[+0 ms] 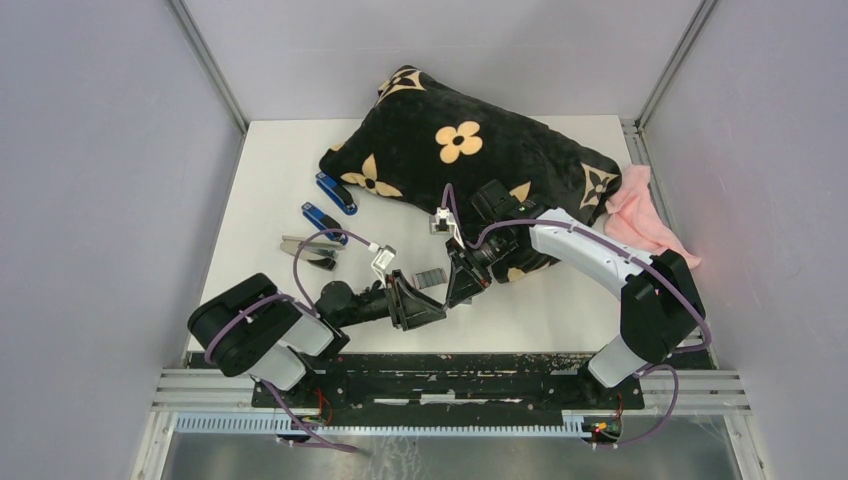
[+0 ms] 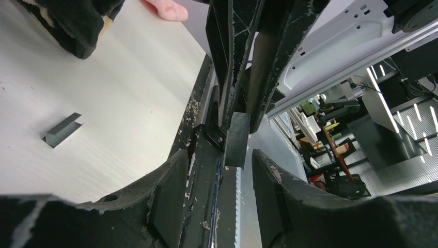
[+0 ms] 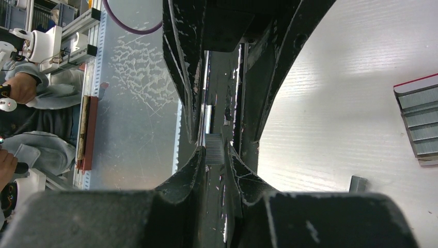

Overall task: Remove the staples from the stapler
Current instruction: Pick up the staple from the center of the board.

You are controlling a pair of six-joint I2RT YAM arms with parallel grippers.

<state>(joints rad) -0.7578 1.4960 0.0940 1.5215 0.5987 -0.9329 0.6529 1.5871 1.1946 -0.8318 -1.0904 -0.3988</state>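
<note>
Top: left gripper (image 1: 432, 303) and right gripper (image 1: 460, 283) meet nose to nose over the table (image 1: 270, 170), in front of the pillow (image 1: 460, 150). Box (image 1: 430, 277) sits just behind them. Staplers (image 1: 322, 220) lie off to the left, well apart. What's held is too small to tell here.

Left wrist: staple strip (image 2: 237, 139) hangs pinched at its top by the right fingers (image 2: 232, 51). Left fingers (image 2: 170, 191) stand either side of it with a gap on both sides, so the left is released and holds nothing. Loose strip (image 2: 62, 129) lies on the table, apart.

Right wrist: right is clamped on the staple strip, a pad on each side. Box is at the right.

Looks like a handoff. Centre the strip between the left pads and squeeze the flat faces below the right's hold, lightly, since strips probably snap. Right should let go only once left has it.

Room: the table's near edge runs just beside the fingers, so a drop could go off-table. The bare table by the loose strip is the set-down spot. The pillow blocks the far side.
</note>
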